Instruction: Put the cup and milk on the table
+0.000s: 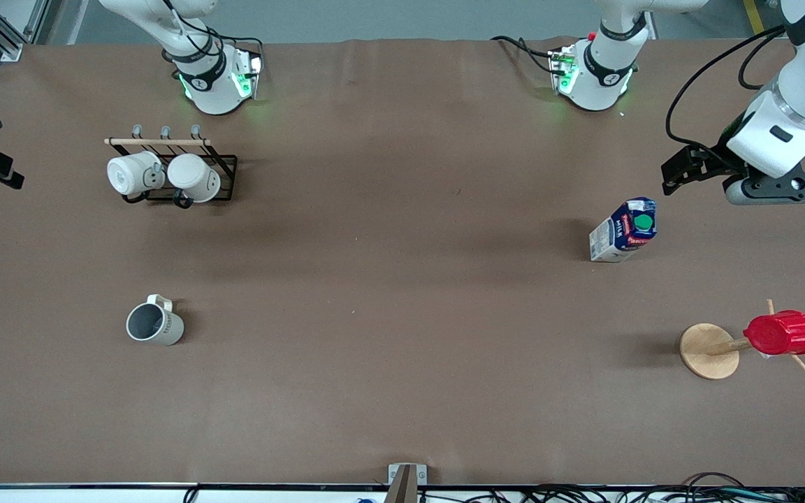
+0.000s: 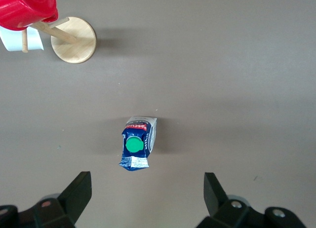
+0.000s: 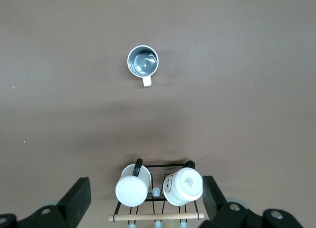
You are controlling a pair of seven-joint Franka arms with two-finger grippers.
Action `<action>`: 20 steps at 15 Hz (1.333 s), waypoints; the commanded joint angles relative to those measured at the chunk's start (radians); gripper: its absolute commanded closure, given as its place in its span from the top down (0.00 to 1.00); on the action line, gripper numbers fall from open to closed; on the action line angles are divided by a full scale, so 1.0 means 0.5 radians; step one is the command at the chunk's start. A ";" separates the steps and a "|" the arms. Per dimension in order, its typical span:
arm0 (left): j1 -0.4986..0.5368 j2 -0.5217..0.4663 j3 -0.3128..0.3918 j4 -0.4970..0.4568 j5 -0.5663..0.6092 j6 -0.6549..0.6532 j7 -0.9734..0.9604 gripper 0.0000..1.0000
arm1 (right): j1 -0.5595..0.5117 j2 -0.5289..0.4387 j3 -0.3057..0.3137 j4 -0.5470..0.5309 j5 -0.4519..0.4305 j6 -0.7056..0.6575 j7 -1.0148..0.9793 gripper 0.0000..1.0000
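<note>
The cup (image 1: 154, 324) stands upright on the brown table (image 1: 402, 314) toward the right arm's end; the right wrist view also shows it (image 3: 143, 60), grey inside, handle out. The milk (image 1: 624, 230) stands on the table toward the left arm's end, green cap up. My left gripper (image 1: 787, 187) hangs high, open and empty; in the left wrist view (image 2: 147, 198) the milk (image 2: 137, 143) lies below, apart from the fingers. My right gripper (image 3: 145, 208) is open and empty, high over the mug rack; it is at the left edge of the front view.
A black wire rack (image 1: 224, 178) holds two white mugs (image 1: 165, 175) near the right arm's base, also in the right wrist view (image 3: 158, 186). A red ribbed cup (image 1: 782, 332) hangs on a wooden peg stand (image 1: 708, 351), nearer the front camera than the milk.
</note>
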 commanded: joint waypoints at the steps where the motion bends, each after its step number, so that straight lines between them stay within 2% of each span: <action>1: 0.013 0.000 -0.010 0.015 -0.017 -0.018 0.029 1.00 | 0.001 -0.047 0.000 -0.054 -0.021 0.017 -0.015 1.00; 12: 0.013 0.114 -0.004 0.051 -0.008 0.052 0.047 1.00 | 0.004 -0.013 0.000 -0.054 -0.018 0.084 -0.030 1.00; 17: 0.037 0.236 -0.001 0.015 -0.008 0.095 0.118 1.00 | 0.020 0.379 0.012 -0.115 -0.021 0.424 -0.064 1.00; 20: 0.043 0.264 0.002 -0.150 -0.005 0.239 0.118 1.00 | 0.032 0.575 0.015 -0.275 -0.021 0.868 -0.196 1.00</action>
